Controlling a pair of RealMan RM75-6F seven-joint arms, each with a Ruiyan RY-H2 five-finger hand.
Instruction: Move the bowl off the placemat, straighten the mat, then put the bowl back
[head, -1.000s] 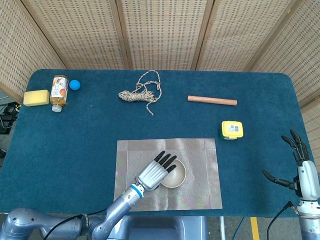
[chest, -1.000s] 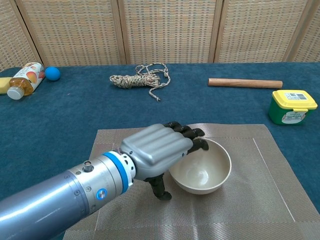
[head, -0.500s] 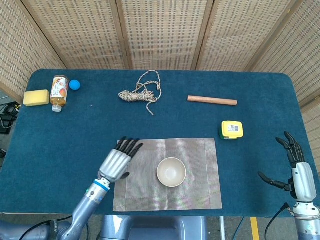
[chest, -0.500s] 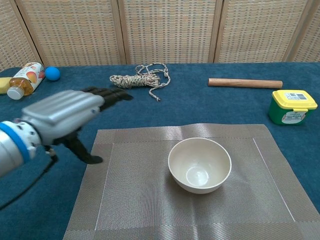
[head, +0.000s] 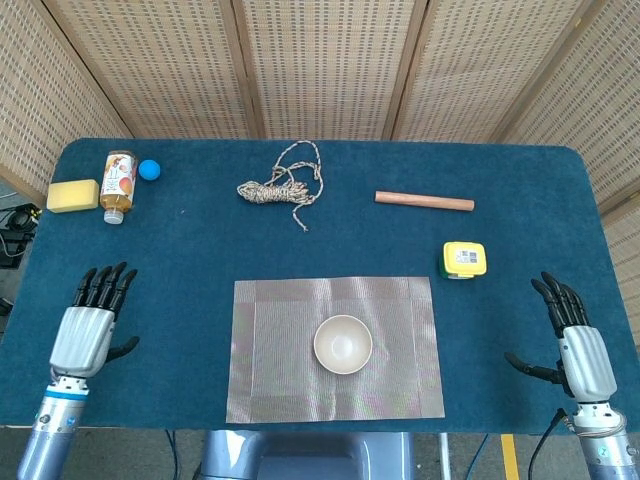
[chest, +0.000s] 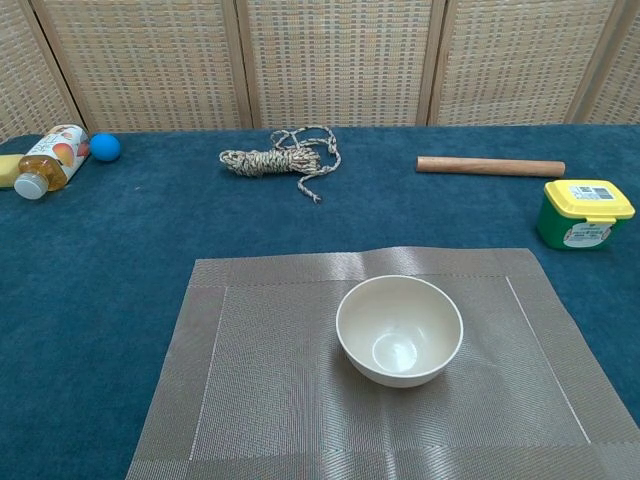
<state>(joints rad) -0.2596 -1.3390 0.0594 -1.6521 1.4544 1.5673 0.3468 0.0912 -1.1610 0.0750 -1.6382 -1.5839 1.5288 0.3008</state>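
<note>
- The left hand (head: 88, 330) has pulled away from the bowl (head: 343, 344) to the tabletop's (head: 200, 240) left edge, fingers spread, empty
- Right hand (head: 575, 340) likewise open, empty
- Bowl sits on the mat (head: 400, 300), which looks square: task likely finished

This looks like a robot test station rather than a lived-in room. A table (head: 520, 330) covered edge to edge in dark blue felt-like cloth stands in front of folding woven-cane screens (head: 320, 65) that close off the background (a staged backdrop, not a wall). The things on the cloth are an unrelated mix, some of them close together: a yellow sponge (head: 72, 195), a lying juice bottle (head: 118, 185), a small blue ball (head: 149, 169), a coil of rope (head: 283, 185), a wooden rod (head: 424, 201), and a yellow-lidded tub (head: 464, 260). At the far left edge, black cables (head: 14, 228) lie on the floor.
</note>
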